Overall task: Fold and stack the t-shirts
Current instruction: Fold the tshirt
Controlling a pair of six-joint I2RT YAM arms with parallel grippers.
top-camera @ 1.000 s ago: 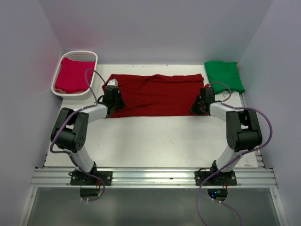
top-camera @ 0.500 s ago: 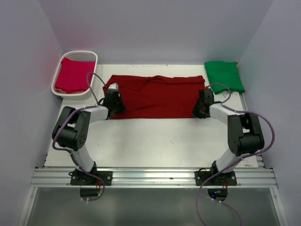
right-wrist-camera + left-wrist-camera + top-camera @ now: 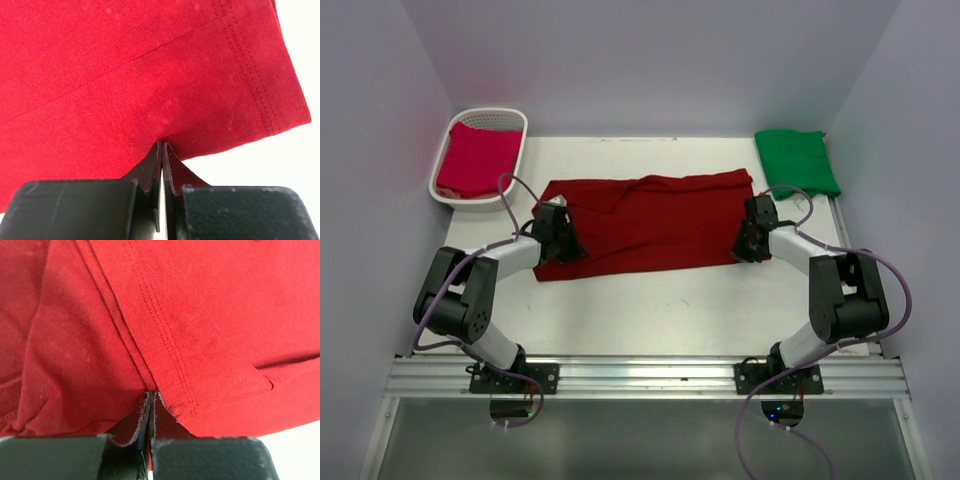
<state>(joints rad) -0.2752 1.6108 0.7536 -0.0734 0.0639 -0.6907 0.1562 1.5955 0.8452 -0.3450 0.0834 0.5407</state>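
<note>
Both hands are clamped down on the maroon t-shirt (image 3: 650,220), which lies folded in a long strip across the middle of the tabletop (image 3: 650,310). The left hand (image 3: 563,238) is pinching the shirt's left end, and in the wrist view its fingers (image 3: 135,420) are squeezed together on a fold right next to a double-stitched hem. The right hand (image 3: 748,240) has the right end, its fingertips (image 3: 150,167) pressed shut on the cloth edge. The green t-shirt (image 3: 796,160) sits folded at the far right corner. The crimson t-shirt (image 3: 478,160) is in the white basket (image 3: 510,118) at the far left.
</note>
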